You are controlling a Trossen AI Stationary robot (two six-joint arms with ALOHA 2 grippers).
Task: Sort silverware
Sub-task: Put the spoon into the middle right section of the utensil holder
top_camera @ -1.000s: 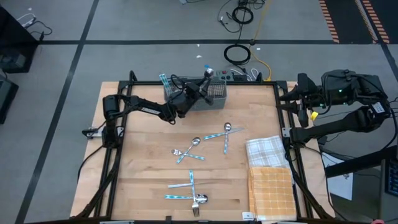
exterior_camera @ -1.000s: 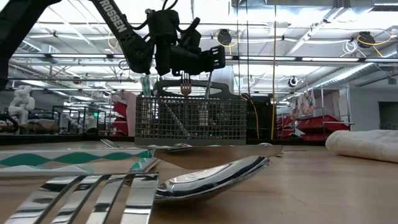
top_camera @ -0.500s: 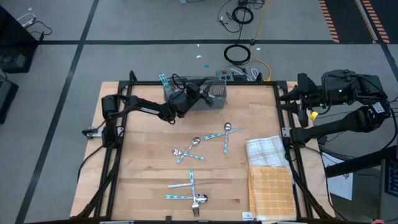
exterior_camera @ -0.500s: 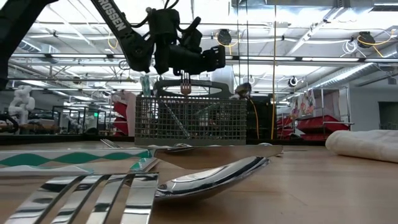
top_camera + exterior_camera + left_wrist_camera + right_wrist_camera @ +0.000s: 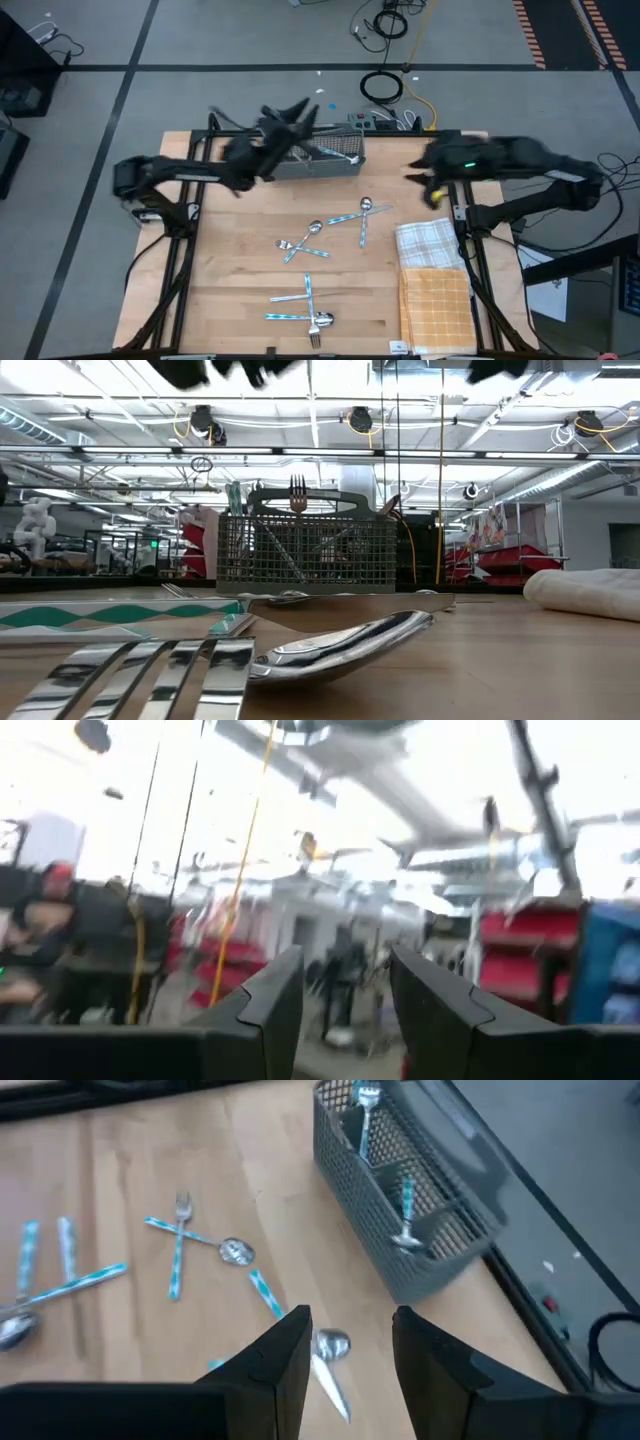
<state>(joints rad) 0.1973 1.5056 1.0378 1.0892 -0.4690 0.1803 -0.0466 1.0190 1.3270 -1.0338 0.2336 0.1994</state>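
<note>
The grey mesh basket (image 5: 322, 158) stands at the table's far edge; a fork (image 5: 297, 494) sticks up out of it, tines up, and blue-handled pieces (image 5: 404, 1208) stand in its compartments. More silverware lies on the wood: a crossed group (image 5: 300, 241), another (image 5: 361, 214), and a near group (image 5: 301, 306). My left gripper (image 5: 298, 108) is open, high above the basket's left end, facing the room (image 5: 345, 1010). My right gripper (image 5: 414, 172) is open, above the table right of the basket, over a spoon (image 5: 327, 1345).
A white checked cloth (image 5: 428, 241) and an orange cloth (image 5: 436, 300) lie by the table's right edge. Cables (image 5: 381, 86) and a small box sit beyond the far edge. Bare wood lies between the basket and the scattered silverware.
My left gripper held a spoon over the basket and lowered it; the spoon now leans in the basket, free of the gripper. The left arm has risen fast and drawn back toward the table's left. The right arm has swung from beyond the right edge in over the table.
</note>
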